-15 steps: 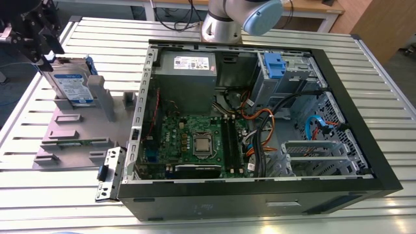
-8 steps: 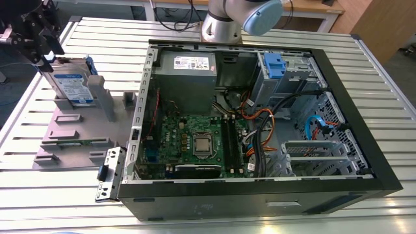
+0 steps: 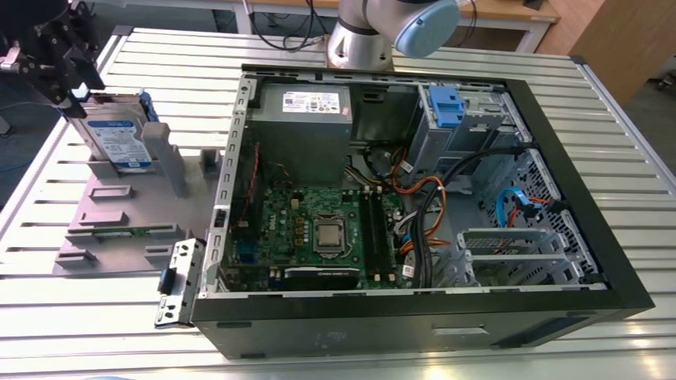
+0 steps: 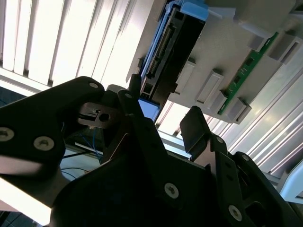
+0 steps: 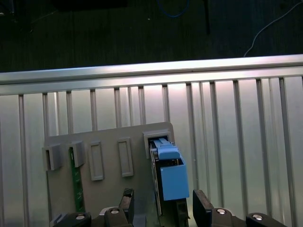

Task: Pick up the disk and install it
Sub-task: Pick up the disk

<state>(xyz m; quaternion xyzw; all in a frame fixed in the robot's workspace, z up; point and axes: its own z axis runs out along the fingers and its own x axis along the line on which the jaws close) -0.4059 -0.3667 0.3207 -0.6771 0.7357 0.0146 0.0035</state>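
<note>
- The disk (image 3: 116, 138) stands on edge in a slot of the grey holder (image 3: 111, 233), at the upper left of the exterior view. It is well apart from the open computer case (image 3: 423, 321) in the centre.
- The gripper (image 3: 76, 99) hangs directly over the disk. Its jaws are spread, with one of the fingers (image 5: 201, 206) on each side of the disk's blue rail, and it appears to hold nothing.
- In the first wrist view the gaps beside the disk (image 5: 170, 182) look uneven. Closing from here could push the disk sideways and jam it in its slot.
- A hold on the plastic rail alone could slip.
- The second wrist view shows the disk's (image 4: 173, 52) connector edge, and the exterior view shows the case's blue-latched bay (image 3: 444, 107).
</note>
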